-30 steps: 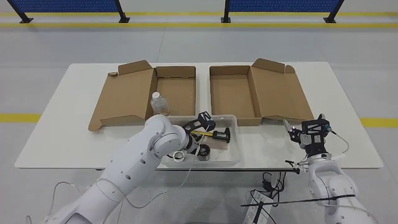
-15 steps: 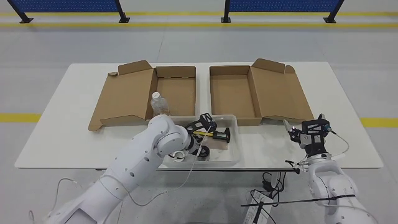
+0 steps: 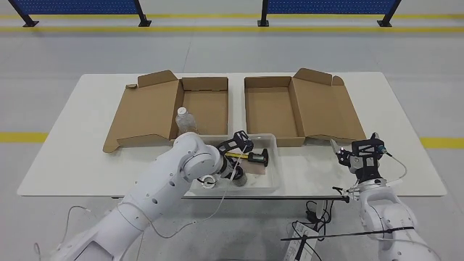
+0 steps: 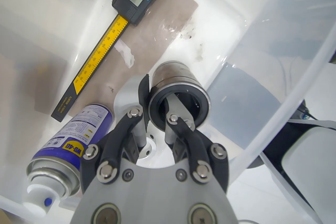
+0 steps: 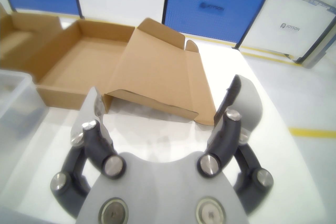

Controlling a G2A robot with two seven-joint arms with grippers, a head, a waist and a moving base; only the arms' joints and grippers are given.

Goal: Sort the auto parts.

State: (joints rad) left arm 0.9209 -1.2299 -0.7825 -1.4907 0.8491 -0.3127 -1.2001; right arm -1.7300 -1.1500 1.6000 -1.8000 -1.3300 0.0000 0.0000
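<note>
A clear plastic bin [image 3: 272,179] at the table's front holds the parts. In it stands a steel cylindrical bearing [image 4: 181,80]. My left gripper [image 4: 157,93] is shut on the bearing's wall, one finger inside the bore and one outside. Beside it lie a black and yellow digital caliper [image 4: 123,25], a blue spray can [image 4: 71,138] and a white flanged part [image 4: 125,97]. In the top view the left gripper [image 3: 236,175] is down inside the bin. My right gripper [image 5: 165,96] stands open and holds nothing, above the table's front right [image 3: 357,149].
Two open cardboard boxes lie behind the bin, the left box [image 3: 205,106] and the right box [image 3: 271,113], its lid flap [image 5: 160,78] just ahead of the right gripper. A small clear bottle [image 3: 185,121] stands in the left box's front corner.
The left arm has shifted slightly inside the bin. The right arm has not moved.
</note>
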